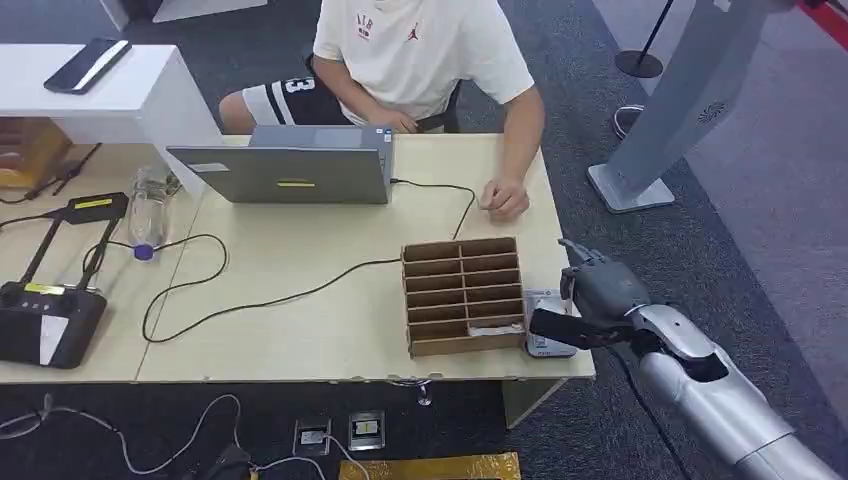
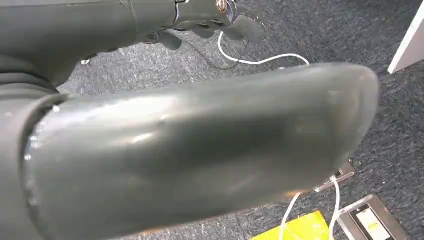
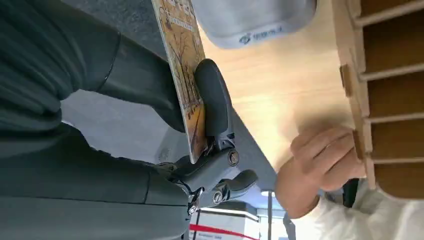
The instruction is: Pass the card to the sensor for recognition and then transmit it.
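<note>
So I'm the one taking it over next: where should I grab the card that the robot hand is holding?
Take the card by its free end, the part sticking out past the thumb. Come from the end away from the right robot hand. The thumb presses one face further in, so that stretch is taken. The card is thin and flat, so pinching both faces probably holds best.

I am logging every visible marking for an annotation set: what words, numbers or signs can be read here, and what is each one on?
"3": on the person's dark shorts.
Red lettering on the white shirt: too small to read.
Blue logo text on the grey sensor: blurred.
Print on the card held by the right hand: unreadable.
</note>
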Robot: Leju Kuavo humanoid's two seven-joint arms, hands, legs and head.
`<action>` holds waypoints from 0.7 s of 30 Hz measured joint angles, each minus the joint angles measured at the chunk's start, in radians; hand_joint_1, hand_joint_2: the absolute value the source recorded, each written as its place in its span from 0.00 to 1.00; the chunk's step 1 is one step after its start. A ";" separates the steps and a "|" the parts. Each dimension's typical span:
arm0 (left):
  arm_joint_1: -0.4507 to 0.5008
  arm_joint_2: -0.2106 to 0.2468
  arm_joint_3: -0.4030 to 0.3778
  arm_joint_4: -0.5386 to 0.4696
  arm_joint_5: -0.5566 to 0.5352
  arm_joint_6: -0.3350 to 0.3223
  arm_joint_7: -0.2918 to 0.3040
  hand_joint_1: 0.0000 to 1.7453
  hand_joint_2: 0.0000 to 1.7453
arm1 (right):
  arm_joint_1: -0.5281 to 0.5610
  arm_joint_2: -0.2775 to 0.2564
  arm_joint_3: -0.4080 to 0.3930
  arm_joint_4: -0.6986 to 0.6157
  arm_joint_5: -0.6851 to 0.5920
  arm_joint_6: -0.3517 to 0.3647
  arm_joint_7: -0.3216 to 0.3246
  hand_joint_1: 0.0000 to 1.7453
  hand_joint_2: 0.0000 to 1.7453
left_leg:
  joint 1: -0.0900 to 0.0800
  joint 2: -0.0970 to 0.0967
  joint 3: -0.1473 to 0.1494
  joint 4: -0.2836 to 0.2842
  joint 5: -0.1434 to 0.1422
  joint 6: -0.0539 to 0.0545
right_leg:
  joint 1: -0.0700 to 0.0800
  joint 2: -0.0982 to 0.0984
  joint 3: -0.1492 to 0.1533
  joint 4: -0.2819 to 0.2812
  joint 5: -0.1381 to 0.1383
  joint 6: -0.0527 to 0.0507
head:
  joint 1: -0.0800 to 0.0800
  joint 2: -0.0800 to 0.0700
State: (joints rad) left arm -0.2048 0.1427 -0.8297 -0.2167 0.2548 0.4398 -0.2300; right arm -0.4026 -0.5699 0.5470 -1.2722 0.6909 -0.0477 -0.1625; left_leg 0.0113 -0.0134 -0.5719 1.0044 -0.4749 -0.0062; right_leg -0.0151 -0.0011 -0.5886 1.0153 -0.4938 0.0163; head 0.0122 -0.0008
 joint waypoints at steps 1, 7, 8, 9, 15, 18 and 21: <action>0.000 0.000 0.000 0.000 0.000 0.000 0.000 0.00 0.00 | 0.006 0.002 0.000 -0.003 0.000 0.001 0.001 1.00 1.00 | 0.000 0.000 0.000 0.000 0.000 0.000 | 0.000 0.000 0.000 0.000 0.000 0.000 | 0.000 0.000; 0.000 -0.001 0.000 0.000 -0.003 0.001 0.002 0.00 0.00 | 0.036 0.015 0.000 -0.017 0.000 0.008 0.006 1.00 1.00 | 0.000 0.000 0.000 0.000 0.000 0.000 | 0.000 0.000 0.000 0.000 0.000 0.000 | 0.000 0.000; 0.000 -0.002 0.000 0.000 -0.003 0.001 0.002 0.00 0.00 | 0.037 0.017 0.000 -0.017 0.000 0.009 0.006 1.00 1.00 | 0.000 0.000 0.000 0.000 0.000 0.000 | 0.000 0.000 0.000 0.000 0.000 0.000 | 0.000 0.000; 0.000 -0.002 0.000 0.000 -0.003 0.001 0.002 0.00 0.00 | 0.038 0.019 0.000 -0.017 0.000 0.010 0.006 1.00 1.00 | 0.000 0.000 0.000 0.000 0.000 0.000 | 0.000 0.000 0.000 0.000 0.000 0.000 | 0.000 0.000; 0.000 -0.005 0.000 0.000 -0.003 0.002 0.005 0.00 0.00 | 0.043 0.032 0.000 -0.018 0.000 0.011 0.006 1.00 1.00 | 0.000 0.000 0.000 0.000 0.000 0.000 | 0.000 0.000 0.000 0.000 0.000 0.000 | 0.000 0.000; 0.001 -0.006 0.000 0.000 -0.003 0.003 0.007 0.00 0.00 | 0.043 0.037 0.000 -0.017 0.001 0.012 0.007 1.00 1.00 | 0.000 0.000 0.000 0.000 0.000 0.000 | 0.000 0.001 0.000 0.000 0.000 0.000 | 0.000 0.000; 0.000 -0.007 0.000 0.000 -0.003 0.005 0.008 0.00 0.00 | 0.043 0.042 -0.002 -0.017 0.008 0.015 0.006 1.00 1.00 | 0.000 0.000 0.000 0.000 0.000 0.000 | 0.000 0.001 0.000 0.000 0.000 0.000 | 0.000 0.000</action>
State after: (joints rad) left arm -0.2044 0.1354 -0.8297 -0.2167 0.2514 0.4448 -0.2220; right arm -0.3594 -0.5276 0.5452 -1.2894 0.6992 -0.0324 -0.1560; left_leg 0.0112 -0.0132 -0.5716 1.0045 -0.4749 -0.0062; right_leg -0.0152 -0.0006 -0.5887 1.0153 -0.4938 0.0163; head 0.0122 -0.0008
